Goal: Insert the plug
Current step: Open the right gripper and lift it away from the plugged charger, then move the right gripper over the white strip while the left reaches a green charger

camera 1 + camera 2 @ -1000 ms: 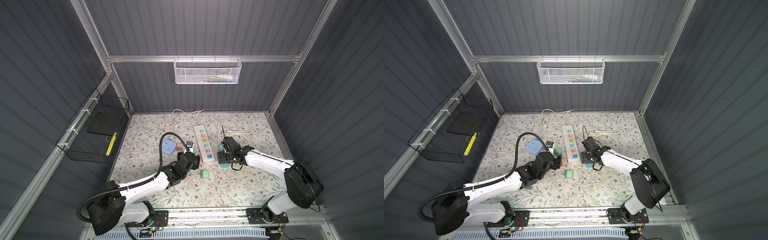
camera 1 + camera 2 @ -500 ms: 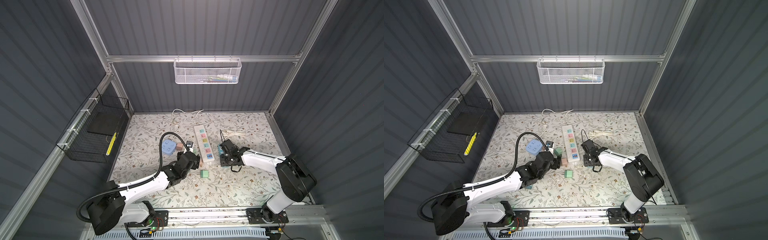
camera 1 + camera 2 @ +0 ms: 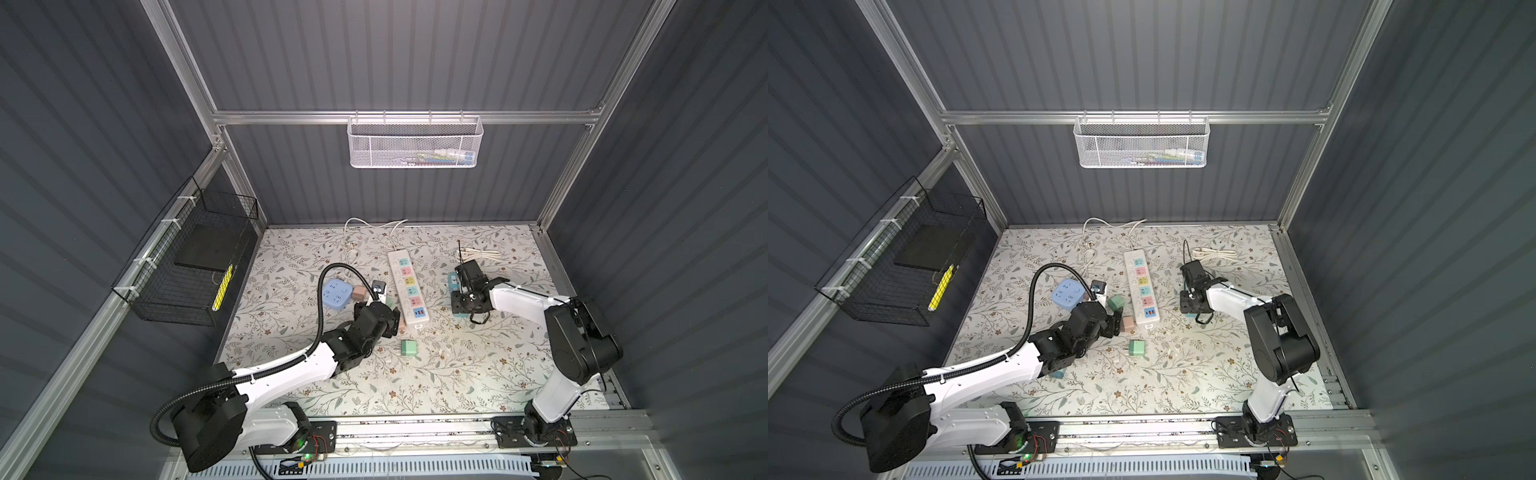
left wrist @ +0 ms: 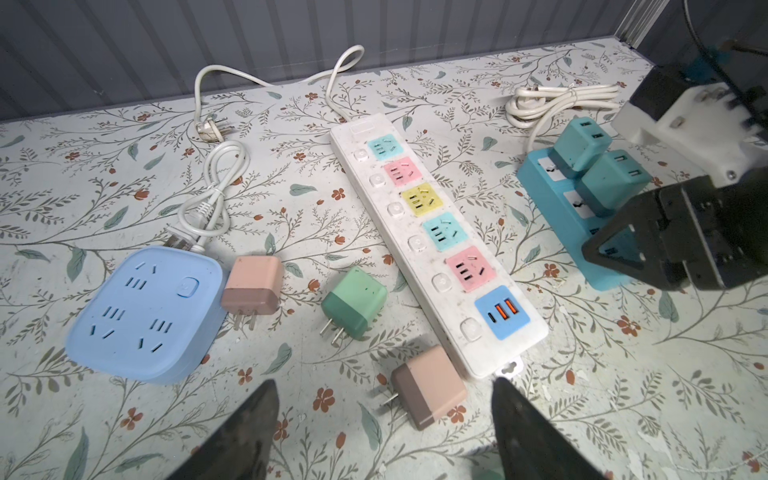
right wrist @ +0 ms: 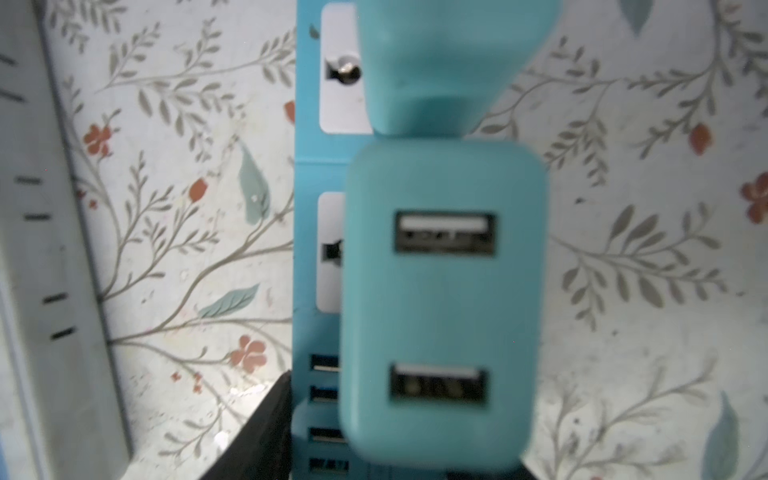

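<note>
- While the left gripper (image 4: 384,381) is hovering low by the near end of the white power strip (image 4: 440,257), its fingers (image 4: 249,424) are standing apart and holding nothing.
- Pink-brown plug (image 4: 430,384) is lying on its side just beyond those fingertips and just left of the strip's near end, with its prongs pointing off to the left.
- Farther right, the right gripper (image 3: 463,302) is hanging over the nearer teal plug (image 4: 615,185), which is standing upright on the teal socket block (image 4: 552,195). Whether the jaws are clamping it, I cannot tell.
- Judging: the right arm is sitting nearer an insertion, and the push axis is running straight down.
</note>
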### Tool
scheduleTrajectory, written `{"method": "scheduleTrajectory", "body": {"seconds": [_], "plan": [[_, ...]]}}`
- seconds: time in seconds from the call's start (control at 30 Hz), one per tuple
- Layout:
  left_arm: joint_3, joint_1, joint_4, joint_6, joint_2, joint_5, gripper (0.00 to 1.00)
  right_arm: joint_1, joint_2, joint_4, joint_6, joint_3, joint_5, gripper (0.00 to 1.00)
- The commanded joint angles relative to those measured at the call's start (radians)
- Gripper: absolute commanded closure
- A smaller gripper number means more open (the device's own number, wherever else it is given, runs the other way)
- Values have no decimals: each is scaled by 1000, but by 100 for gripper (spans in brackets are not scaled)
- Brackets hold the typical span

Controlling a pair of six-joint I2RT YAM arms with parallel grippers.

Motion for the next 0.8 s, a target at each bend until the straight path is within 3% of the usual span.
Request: {"method": "scheduleTrajectory", "body": {"seconds": [0.0,0.33,0.53,0.77], "plan": [[18,8,-20,15,-22,-27,19,-68,29,-42,-37,59,-37,55],[12,10,-23,12,-24,-45,19,-177,134,-149,-44,214,-76,53],[10,11,-34,14,-42,-53,19,-189,141,-182,-76,260,-59,48],[30,13,-76,17,-59,-43,18,-196,69,-185,-122,249,-137,20]]}}
